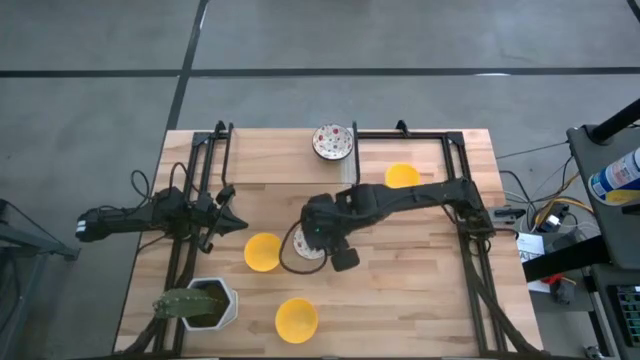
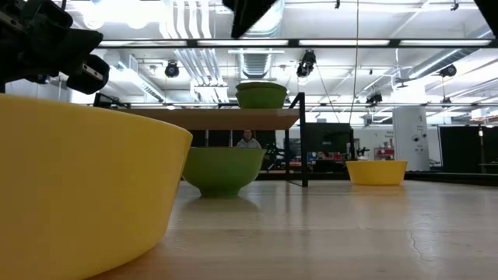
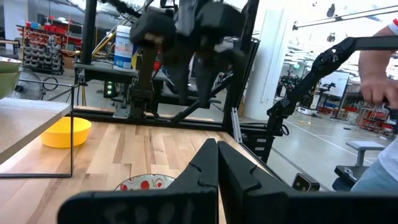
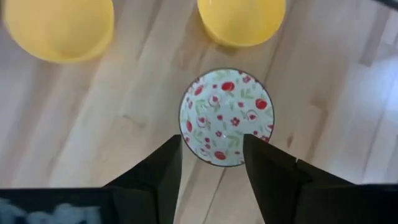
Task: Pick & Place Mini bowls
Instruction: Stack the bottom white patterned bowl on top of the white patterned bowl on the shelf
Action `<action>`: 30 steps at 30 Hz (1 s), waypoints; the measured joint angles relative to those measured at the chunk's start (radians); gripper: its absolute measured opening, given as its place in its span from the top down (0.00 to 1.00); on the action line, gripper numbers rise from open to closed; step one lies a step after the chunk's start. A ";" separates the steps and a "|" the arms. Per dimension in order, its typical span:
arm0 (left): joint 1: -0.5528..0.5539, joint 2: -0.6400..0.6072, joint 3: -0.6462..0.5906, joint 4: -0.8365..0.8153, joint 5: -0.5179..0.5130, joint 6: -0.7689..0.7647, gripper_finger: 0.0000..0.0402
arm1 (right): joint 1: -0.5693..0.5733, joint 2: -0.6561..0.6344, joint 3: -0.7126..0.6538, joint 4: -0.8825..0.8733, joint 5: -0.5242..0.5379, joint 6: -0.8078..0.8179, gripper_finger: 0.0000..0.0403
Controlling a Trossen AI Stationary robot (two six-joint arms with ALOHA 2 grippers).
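Note:
A mini bowl, white with red speckles inside (image 4: 227,117), stands on its base at the middle of the wooden table (image 1: 308,243). My right gripper (image 4: 211,158) hovers open above it, pointing steeply down, with one finger over each side of the bowl's rim and clear of it. Three yellow mini bowls rest on the table: one beside the speckled bowl (image 1: 262,252), one near the front edge (image 1: 296,319), one farther back (image 1: 401,176). A second speckled bowl (image 1: 332,141) sits on the raised shelf at the far edge. My left gripper (image 1: 232,222) waits shut at the left, holding nothing.
A white hexagonal pot with a green cactus (image 1: 200,303) stands at the front left corner. Black frame rails (image 1: 470,215) run along both sides of the table. A person's hand (image 3: 379,81) shows beyond the table's right side. Bare wood lies at the front right.

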 joint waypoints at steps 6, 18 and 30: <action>0.000 0.000 0.000 0.000 0.000 0.000 1.00 | -0.002 0.000 -0.179 0.143 -0.001 -0.052 0.62; 0.000 0.000 0.000 0.000 0.000 0.000 1.00 | 0.014 0.001 -0.433 0.338 0.000 -0.144 0.68; 0.000 0.000 0.000 0.000 0.000 0.000 1.00 | 0.018 0.001 -0.516 0.518 -0.001 -0.137 0.68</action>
